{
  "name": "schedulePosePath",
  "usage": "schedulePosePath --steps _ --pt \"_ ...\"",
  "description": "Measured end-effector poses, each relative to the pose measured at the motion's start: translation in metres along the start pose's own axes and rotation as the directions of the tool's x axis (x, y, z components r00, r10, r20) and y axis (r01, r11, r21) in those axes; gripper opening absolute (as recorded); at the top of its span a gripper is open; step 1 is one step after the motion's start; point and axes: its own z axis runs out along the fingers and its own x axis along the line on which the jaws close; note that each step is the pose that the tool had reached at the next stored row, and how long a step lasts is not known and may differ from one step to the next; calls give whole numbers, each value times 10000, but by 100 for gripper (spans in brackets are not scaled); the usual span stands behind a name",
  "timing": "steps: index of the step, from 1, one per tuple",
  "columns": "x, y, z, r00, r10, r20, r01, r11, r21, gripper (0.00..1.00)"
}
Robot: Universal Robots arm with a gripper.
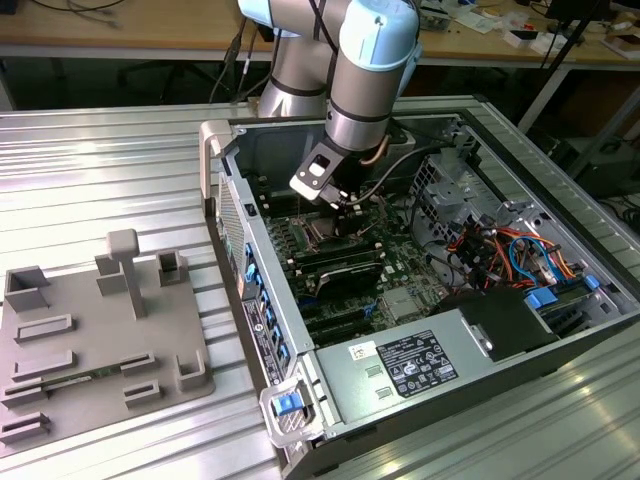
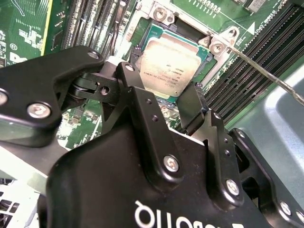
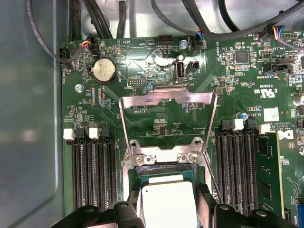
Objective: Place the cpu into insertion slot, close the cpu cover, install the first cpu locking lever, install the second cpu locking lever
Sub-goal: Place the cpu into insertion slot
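- Hand (image 2: 159,86) is down inside the open computer case (image 1: 262,330). In the exterior view it sits toward 11 o'clock of the case interior, directly over the motherboard.
- Hand is partly closed, at the chip's width. Its two black fingers (image 2: 130,80) sit against opposite edges of the cpu (image 2: 168,61), gripping it.
- In both wrist views the cpu lies flat, metal top up, over the insertion slot (image 3: 164,170). I cannot tell whether it is fully seated.
- The cpu cover (image 3: 166,99) is swung open, away from the slot, and hinged at the slot's frame.
- One thin wire locking lever (image 2: 266,71) is unlatched and runs out from the slot's corner, beside the memory slots (image 3: 92,171).
- A grey fixture tray (image 1: 90,340) rests on the worktop (image 1: 100,170) at 9 o'clock of the case, well apart from the hand.
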Motion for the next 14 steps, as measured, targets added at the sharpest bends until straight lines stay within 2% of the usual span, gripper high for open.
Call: schedulePosePath --steps 10,11,13,14 --pt "-18 6 -3 10000 47 -13 -47 10000 9 54" --pt "-21 6 -4 10000 63 -25 -63 10000 11 54" --pt "-34 7 -14 9998 163 -129 -163 9999 24 54" --pt "-34 7 -13 9996 253 -142 -253 9997 26 54"
